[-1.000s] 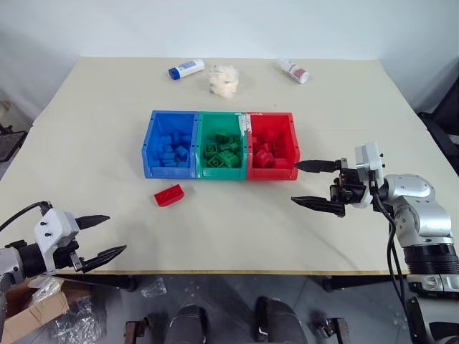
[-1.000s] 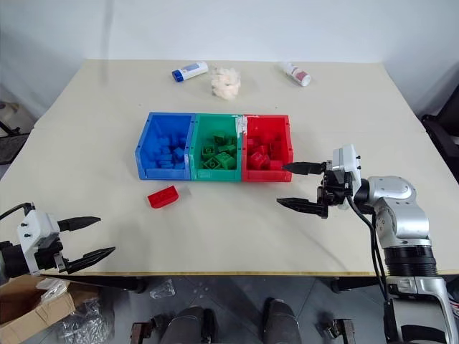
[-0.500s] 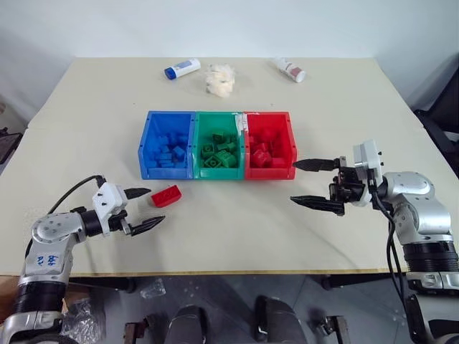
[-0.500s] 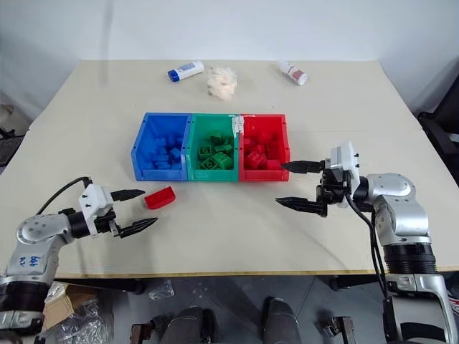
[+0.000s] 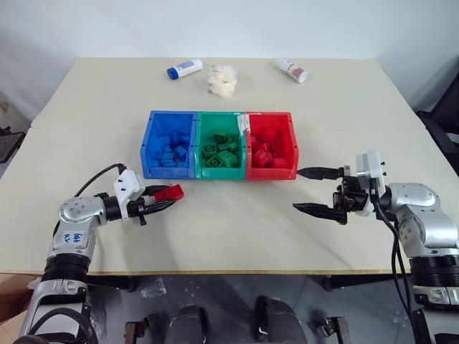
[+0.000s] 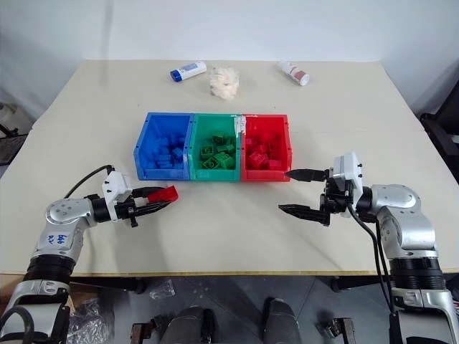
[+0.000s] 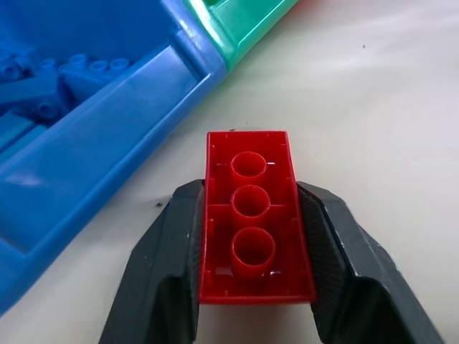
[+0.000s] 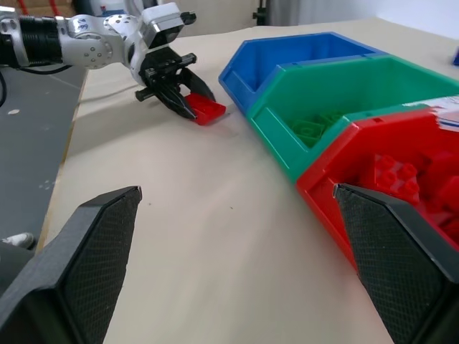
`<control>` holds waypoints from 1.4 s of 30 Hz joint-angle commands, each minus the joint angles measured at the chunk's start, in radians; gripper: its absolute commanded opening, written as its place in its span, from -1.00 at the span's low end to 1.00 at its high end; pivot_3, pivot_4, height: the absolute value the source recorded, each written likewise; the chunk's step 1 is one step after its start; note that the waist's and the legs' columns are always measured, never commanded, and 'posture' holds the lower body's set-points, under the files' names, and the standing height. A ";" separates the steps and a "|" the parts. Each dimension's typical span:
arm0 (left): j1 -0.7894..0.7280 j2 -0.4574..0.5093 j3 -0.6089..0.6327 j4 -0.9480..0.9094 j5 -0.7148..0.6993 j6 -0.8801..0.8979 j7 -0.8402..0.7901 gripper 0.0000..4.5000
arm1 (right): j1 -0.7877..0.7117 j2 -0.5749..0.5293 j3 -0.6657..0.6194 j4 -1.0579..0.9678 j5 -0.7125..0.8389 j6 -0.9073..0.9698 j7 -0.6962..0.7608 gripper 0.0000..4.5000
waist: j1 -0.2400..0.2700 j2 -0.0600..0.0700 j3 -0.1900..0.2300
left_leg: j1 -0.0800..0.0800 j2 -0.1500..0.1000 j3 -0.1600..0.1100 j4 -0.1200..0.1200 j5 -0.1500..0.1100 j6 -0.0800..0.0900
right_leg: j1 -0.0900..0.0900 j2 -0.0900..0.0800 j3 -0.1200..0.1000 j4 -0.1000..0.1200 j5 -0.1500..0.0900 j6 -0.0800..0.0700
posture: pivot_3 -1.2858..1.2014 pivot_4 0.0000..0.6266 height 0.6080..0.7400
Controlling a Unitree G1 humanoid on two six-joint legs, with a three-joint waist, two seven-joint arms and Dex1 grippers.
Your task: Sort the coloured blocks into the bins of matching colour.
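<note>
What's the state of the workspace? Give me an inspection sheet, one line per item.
Surface: beige table, one seam at its left edge.
Job's things: blue bin, green bin and red bin joined in a row, each holding matching blocks; red block outside the bins.
Clutter: two white tubes, cream wad at the far edge.
Hands: left hand shut on red block; right hand open.
Cables: black cable on left arm.
Surroundings: white wall.

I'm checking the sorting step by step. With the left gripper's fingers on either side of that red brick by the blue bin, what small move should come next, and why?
Probably a short lift straight up. The left gripper has its fingers pressed against both long sides of the red brick, which seems to lie on the table in front of the blue bin. Raising it clears the bin walls before carrying it across to the red bin.
</note>
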State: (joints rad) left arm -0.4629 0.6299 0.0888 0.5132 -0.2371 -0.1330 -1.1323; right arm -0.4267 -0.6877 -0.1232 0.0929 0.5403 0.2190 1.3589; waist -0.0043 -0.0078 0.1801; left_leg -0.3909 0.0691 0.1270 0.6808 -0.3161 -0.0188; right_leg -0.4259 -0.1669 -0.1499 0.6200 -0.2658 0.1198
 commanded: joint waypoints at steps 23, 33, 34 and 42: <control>-0.643 -0.449 -0.099 0.380 0.030 -0.171 0.127 0.21 | 0.279 0.070 -0.192 -0.287 0.114 0.023 -0.314 1.00 | 0.020 -0.002 0.001 | -0.001 -0.001 -0.001 0.001 0.000 0.001 | 0.003 0.000 0.000 -0.006 0.002 0.003 | 0.03 -0.52 1.00; -0.756 -0.481 -0.088 0.635 0.120 -0.337 0.188 0.98 | 0.302 0.068 -0.192 -0.319 0.113 0.018 -0.335 1.00 | 0.017 -0.002 0.001 | -0.003 -0.002 -0.001 0.001 -0.001 0.002 | 0.003 0.000 0.000 -0.009 0.003 0.005 | 0.03 -0.52 1.00; -0.746 -0.468 -0.086 0.629 0.122 -0.341 0.181 0.98 | 0.294 0.065 -0.187 -0.312 0.111 0.018 -0.331 1.00 | 0.017 -0.002 0.001 | -0.003 -0.002 -0.001 0.001 -0.001 0.002 | 0.003 0.000 0.000 -0.009 0.003 0.005 | 0.03 -0.52 1.00; -0.560 -0.346 -0.064 0.370 0.043 -0.270 0.010 0.98 | 0.260 0.013 -0.152 -0.259 0.080 0.029 -0.264 1.00 | 0.003 -0.002 0.001 | -0.002 -0.002 -0.001 0.000 -0.001 0.003 | 0.003 0.000 0.000 -0.008 0.003 0.005 | 0.03 -0.52 1.00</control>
State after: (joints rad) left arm -1.0273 0.2715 0.0111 0.9747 -0.1481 -0.4283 -1.0824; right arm -0.1554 -0.6575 -0.2771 -0.1622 0.6182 0.2539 1.0776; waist -0.0013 -0.0098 0.1812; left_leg -0.3930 0.0672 0.1258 0.6815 -0.3168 -0.0162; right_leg -0.4232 -0.1666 -0.1501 0.6119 -0.2631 0.1245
